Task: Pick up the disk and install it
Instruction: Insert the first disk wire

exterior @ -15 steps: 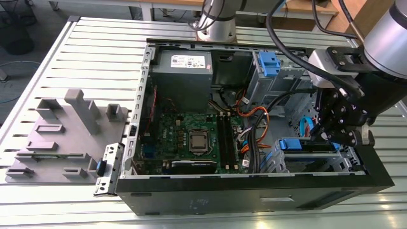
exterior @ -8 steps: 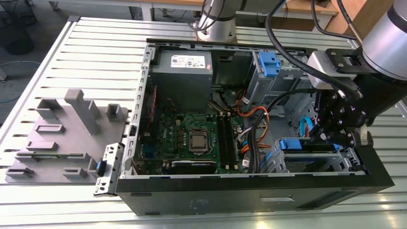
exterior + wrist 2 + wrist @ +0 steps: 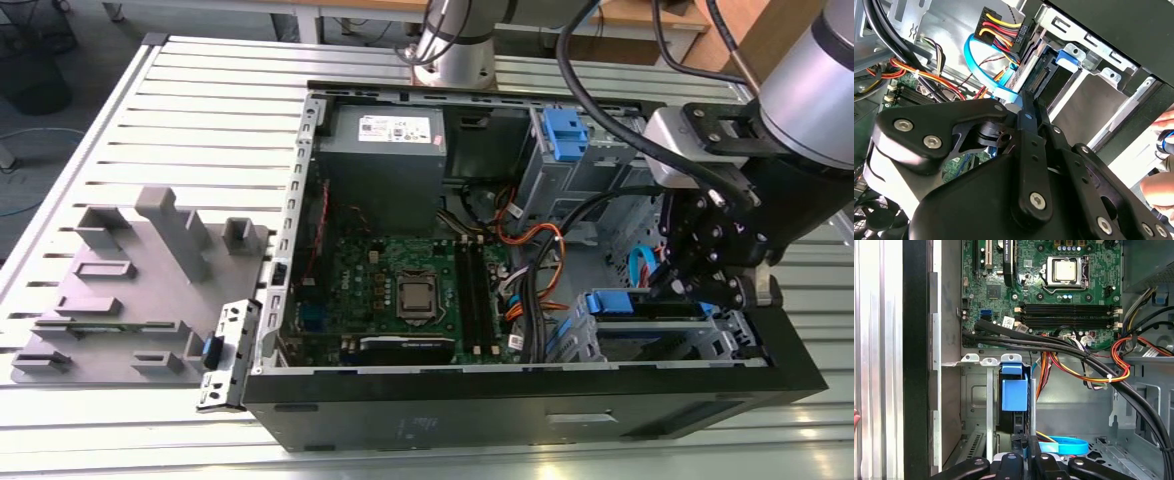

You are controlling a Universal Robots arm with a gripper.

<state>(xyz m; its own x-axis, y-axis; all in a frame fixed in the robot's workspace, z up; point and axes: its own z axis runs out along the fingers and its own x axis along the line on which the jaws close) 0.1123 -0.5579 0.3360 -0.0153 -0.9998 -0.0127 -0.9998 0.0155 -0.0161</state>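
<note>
The disk point(image 3: 621, 302) stands edge-on in the metal drive cage point(image 3: 667, 340) at the front corner of the open computer case, on the exterior view's right. Its blue rail tab point(image 3: 1014, 392) faces up, and its connector end point(image 3: 1043, 76) shows in the second wrist view. My gripper point(image 3: 701, 290) hangs directly over the cage. Its fingertips point(image 3: 1026, 100) are pressed together just short of the disk's end, with nothing seen between them. In the first wrist view the gripper point(image 3: 1024, 456) sits in line with the disk's upper edge.
A blue data cable point(image 3: 979, 55) loops beside the cage, and a thick black cable bundle point(image 3: 1054, 345) crosses above the motherboard point(image 3: 414, 290). The grey power supply point(image 3: 387, 130) sits at the back. A grey fixture block point(image 3: 120, 280) lies outside the case. A person's hand point(image 3: 1164, 145) is near the case wall.
</note>
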